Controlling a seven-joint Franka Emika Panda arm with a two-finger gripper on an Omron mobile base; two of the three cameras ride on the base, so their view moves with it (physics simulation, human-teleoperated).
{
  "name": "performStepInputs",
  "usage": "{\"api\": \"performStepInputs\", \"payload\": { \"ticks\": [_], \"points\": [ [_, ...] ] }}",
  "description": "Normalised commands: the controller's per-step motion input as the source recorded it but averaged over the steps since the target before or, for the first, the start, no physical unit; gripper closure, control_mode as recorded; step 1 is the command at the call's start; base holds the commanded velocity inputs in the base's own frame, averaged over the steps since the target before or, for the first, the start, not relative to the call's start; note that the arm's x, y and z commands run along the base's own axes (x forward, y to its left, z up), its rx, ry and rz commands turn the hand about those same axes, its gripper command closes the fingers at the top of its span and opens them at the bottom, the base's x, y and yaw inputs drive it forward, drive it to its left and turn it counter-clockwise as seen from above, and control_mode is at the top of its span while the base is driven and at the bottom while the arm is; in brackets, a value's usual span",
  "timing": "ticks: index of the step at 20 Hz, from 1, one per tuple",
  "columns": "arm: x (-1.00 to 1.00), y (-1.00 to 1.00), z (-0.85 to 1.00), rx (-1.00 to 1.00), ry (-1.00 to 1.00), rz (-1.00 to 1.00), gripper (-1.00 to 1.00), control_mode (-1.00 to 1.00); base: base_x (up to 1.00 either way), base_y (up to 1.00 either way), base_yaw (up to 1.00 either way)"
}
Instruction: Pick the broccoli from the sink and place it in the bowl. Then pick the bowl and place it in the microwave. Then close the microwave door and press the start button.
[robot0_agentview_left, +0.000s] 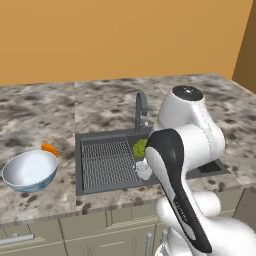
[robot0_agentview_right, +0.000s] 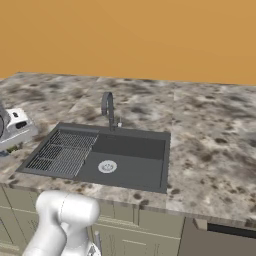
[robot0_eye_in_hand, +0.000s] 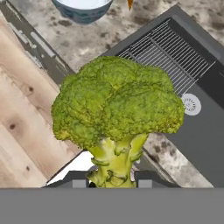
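Note:
My gripper (robot0_eye_in_hand: 113, 181) is shut on the stem of the broccoli (robot0_eye_in_hand: 116, 105), a lumpy yellow-green floret that looms large in the hand view. In the left base view the broccoli (robot0_agentview_left: 139, 148) hangs just to the right of the sink's (robot0_agentview_left: 79, 165) ribbed rack, partly behind my arm. The white bowl (robot0_agentview_left: 30, 170) with its blue-green outside stands on the counter left of the sink, and its rim (robot0_eye_in_hand: 83, 11) shows at the top of the hand view. The dark basin (robot0_agentview_right: 130, 170) holds a round silver drain (robot0_agentview_right: 107, 166). The microwave is out of view.
A small orange object (robot0_agentview_left: 49, 148) lies just behind the bowl. The dark curved faucet (robot0_agentview_left: 141, 112) rises at the sink's back edge. Speckled stone counter (robot0_agentview_right: 210, 145) spreads around the sink, with beige cabinet fronts (robot0_agentview_left: 75, 225) below and an orange wall behind.

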Motion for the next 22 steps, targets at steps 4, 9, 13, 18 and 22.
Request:
{"api": "performStepInputs", "payload": {
  "ticks": [4,9,13,18,22],
  "points": [
    [0.03,1.0,-0.12,-0.08,-0.08,0.0,1.0,-1.0,0.0,0.0,0.0],
    [0.19,1.0,-0.14,0.0,-0.17,0.0,1.0,-1.0,0.0,0.0,0.0],
    [0.54,1.0,0.04,0.0,-0.04,0.0,1.0,-1.0,0.0,0.0,0.0],
    [0.71,1.0,-0.07,-0.01,0.05,0.0,1.0,-1.0,0.0,0.0,0.0],
    [0.5,1.0,-0.26,0.0,0.03,0.0,1.0,-1.0,0.0,0.0,0.0]
  ]
}}
